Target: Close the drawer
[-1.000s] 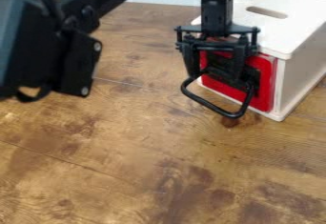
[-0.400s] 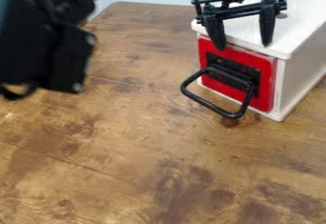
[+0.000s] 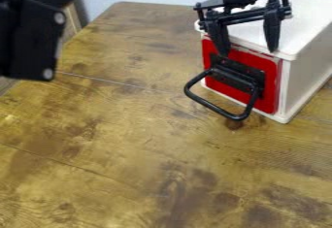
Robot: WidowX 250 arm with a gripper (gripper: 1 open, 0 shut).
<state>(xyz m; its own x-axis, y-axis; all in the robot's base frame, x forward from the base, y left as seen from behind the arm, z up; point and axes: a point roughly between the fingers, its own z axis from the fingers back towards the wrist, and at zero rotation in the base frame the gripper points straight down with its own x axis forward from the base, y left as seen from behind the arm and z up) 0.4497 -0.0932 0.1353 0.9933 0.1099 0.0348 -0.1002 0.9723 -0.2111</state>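
Raised from beside the handle (image 3: 212, 107) to above it, with fingers (image 3: 273, 28) spread wide, apparently holding nothing; red drawer (image 3: 270, 98) at cabinet (image 3: 306, 72) front, looking nearly flush, so probably needing little or no further push.

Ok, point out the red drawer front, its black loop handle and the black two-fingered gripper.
Red drawer front (image 3: 269, 94): camera view, its right side.
Black loop handle (image 3: 216, 109): camera view, its lower bar.
Black two-fingered gripper (image 3: 247, 36): camera view, midway between the fingertips.
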